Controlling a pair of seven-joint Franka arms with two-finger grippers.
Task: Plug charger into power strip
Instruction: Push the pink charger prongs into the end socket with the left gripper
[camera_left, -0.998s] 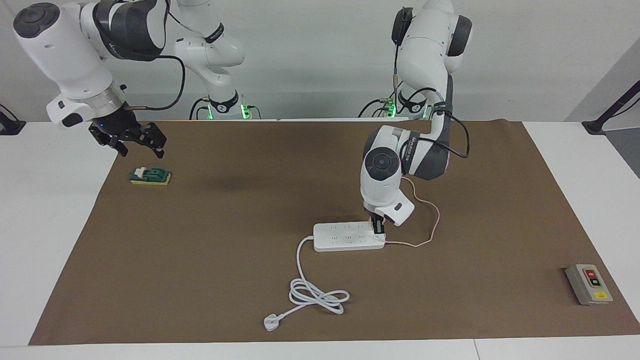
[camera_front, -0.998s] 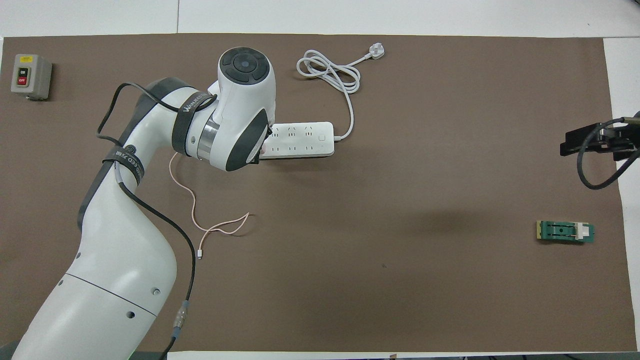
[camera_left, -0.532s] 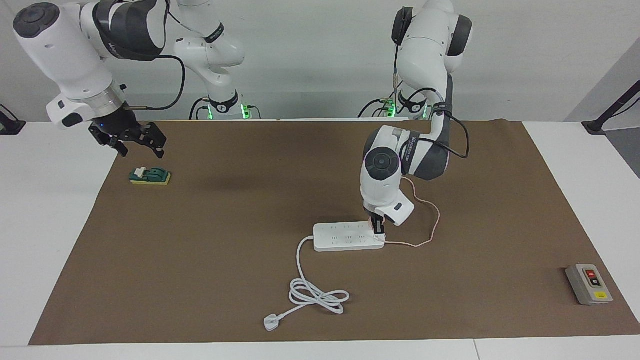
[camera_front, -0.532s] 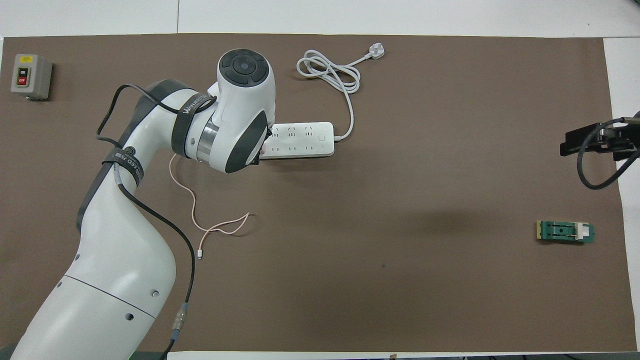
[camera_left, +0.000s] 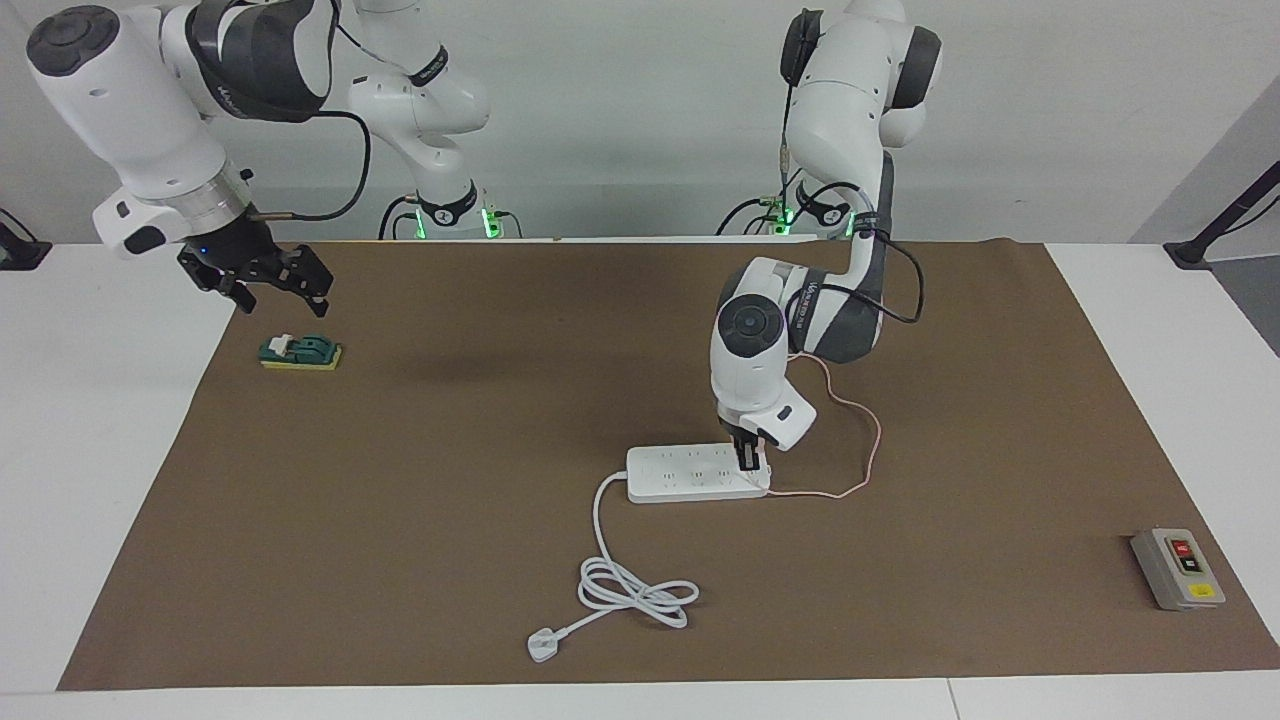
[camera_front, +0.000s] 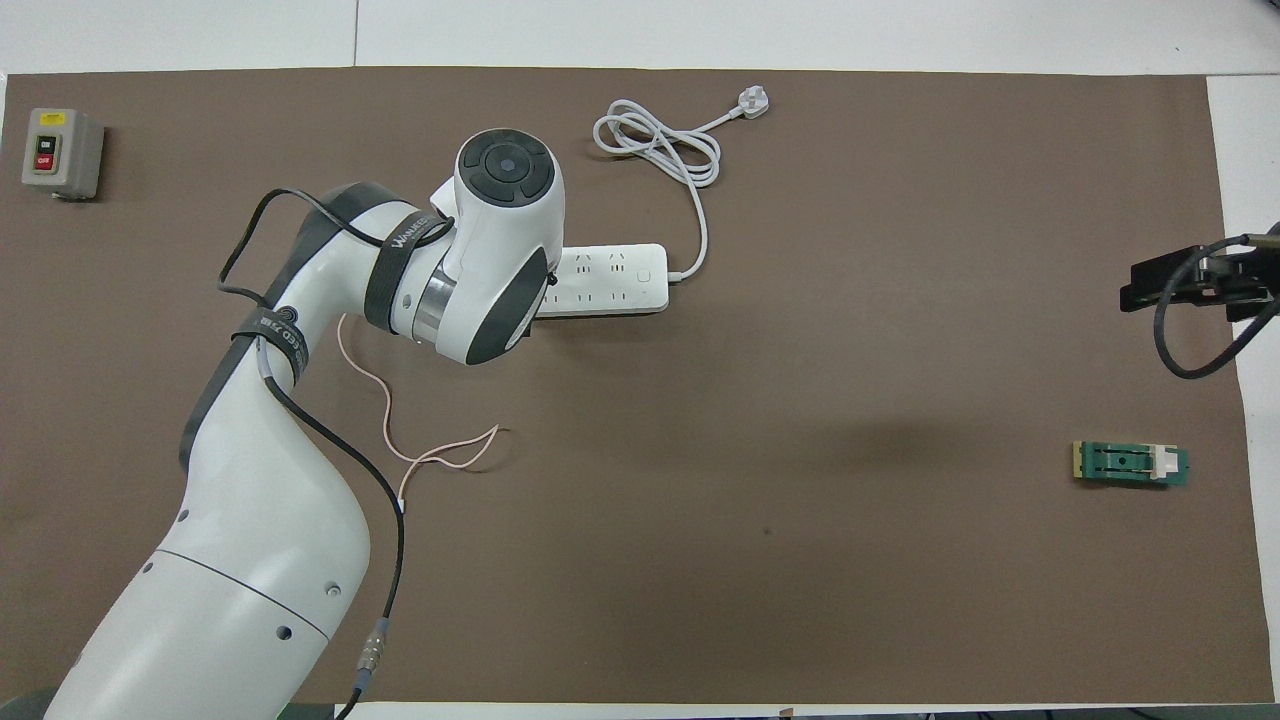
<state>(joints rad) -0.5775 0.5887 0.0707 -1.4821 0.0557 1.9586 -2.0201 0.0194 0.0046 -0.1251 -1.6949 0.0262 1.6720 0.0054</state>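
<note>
The white power strip (camera_left: 690, 475) (camera_front: 615, 280) lies mid-mat. Its thick cord (camera_left: 620, 585) (camera_front: 660, 150) coils away from the robots. My left gripper (camera_left: 748, 458) points straight down onto the strip's end toward the left arm's side, shut on the charger. The charger's small cube is almost hidden between the fingers. Its thin pink cable (camera_left: 868, 450) (camera_front: 385, 400) trails from there in loops across the mat. In the overhead view the left wrist covers the gripper and that end of the strip. My right gripper (camera_left: 262, 282) (camera_front: 1190, 280) waits open in the air over the mat's edge.
A green block (camera_left: 300, 352) (camera_front: 1130, 463) lies below the right gripper at the right arm's end. A grey box with red and black buttons (camera_left: 1178, 568) (camera_front: 62, 152) sits at the mat's corner at the left arm's end. The cord's flat white plug (camera_left: 543, 645) (camera_front: 753, 100) lies farthest out.
The left hand has moved slightly lower, still down on the strip. The right arm has not moved.
</note>
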